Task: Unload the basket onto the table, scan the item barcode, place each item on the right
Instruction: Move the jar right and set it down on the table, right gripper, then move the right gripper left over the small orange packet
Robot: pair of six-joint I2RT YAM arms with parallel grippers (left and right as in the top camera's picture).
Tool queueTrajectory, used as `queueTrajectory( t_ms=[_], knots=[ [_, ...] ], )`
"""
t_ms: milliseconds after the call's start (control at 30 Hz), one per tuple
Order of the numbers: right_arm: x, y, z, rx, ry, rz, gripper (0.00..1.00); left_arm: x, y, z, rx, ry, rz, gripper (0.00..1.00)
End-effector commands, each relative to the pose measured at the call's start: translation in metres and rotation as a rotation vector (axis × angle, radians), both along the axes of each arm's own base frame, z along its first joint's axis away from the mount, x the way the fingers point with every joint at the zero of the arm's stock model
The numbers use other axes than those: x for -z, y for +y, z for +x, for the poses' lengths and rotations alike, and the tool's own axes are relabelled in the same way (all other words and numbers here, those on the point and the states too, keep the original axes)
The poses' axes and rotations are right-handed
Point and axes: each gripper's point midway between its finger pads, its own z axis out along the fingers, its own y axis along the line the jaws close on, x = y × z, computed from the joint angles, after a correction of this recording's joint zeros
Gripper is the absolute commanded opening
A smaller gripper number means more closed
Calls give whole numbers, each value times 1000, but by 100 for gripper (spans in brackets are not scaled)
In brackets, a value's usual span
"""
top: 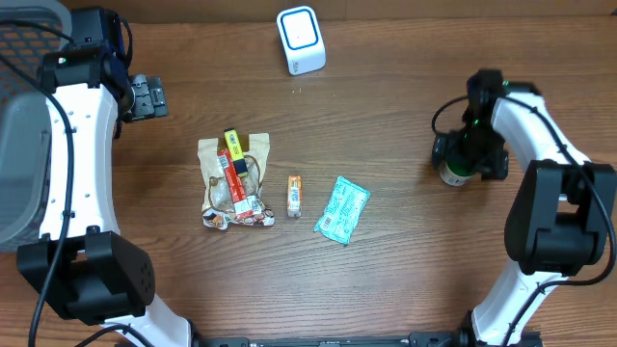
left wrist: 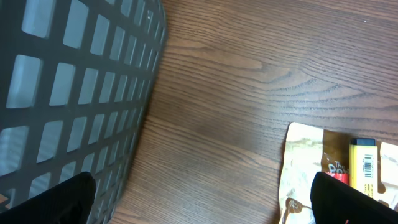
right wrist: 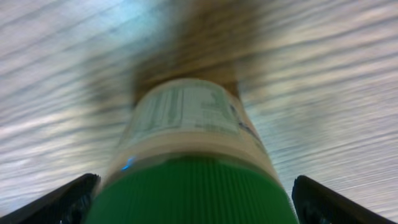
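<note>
Rt gripper (right wrist: 194, 196) down over an upright green-lidded bottle (top: 454, 173) near the desk's rt edge, well apart from the white barcode scanner (top: 301, 40) at mid far edge. Fingers spread wide, one each side of the lid. Seemingly just clear of it, tho blur in the wrist view makes contact hard to judge. Prob. step in hand: leave the bottle standing and move away. Best done by keeping the fingers wide, clear of the body and the lid. Then lift straight up to avoid tipping, and move empty to the teal packet, leaving the bottle by the rt edge. Barcode itself not legible here. Lt gripper (top: 149, 96) by the far lt corner, fingers wide apart, nothing between them, beside a grey mesh basket (top: 24, 164) at the lt edge. Count: 1 bottle, 1 scanner, 1 basket. Mid-desk also 1 crumpled beige snack pouch (top: 214, 198), 1 yellow pack (top: 232, 143) and 1 red pack (top: 241, 188) on it, 1 small bar (top: 295, 196), 1 teal packet (top: 342, 209).
</note>
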Motion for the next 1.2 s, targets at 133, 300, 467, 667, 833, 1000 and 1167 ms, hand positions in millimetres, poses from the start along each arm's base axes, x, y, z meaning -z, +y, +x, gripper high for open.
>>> queueTrajectory(
  t_ms=[133, 300, 467, 667, 833, 1000, 1167],
  knots=[
    [-115, 33, 37, -14, -192, 118, 98, -7, 2, 3, 13, -17, 15, 99],
    [-130, 79, 32, -58, -189, 298, 88, -7, 2, 3, 13, -17, 15, 100],
    [-121, 116, 23, -117, -150, 376, 56, -7, 2, 3, 13, -17, 15, 100],
    [-97, 162, 3, -233, -83, 381, 52, -7, 2, 3, 13, -17, 15, 100],
    [-69, 201, -18, -276, -31, 378, 49, -7, 2, 3, 13, -17, 15, 100],
    [-36, 244, -36, -367, -40, 384, 49, -7, 2, 3, 13, -17, 15, 100],
    [-14, 288, -40, -414, -118, 419, 50, -7, 2, 3, 13, -17, 15, 100]
  ],
)
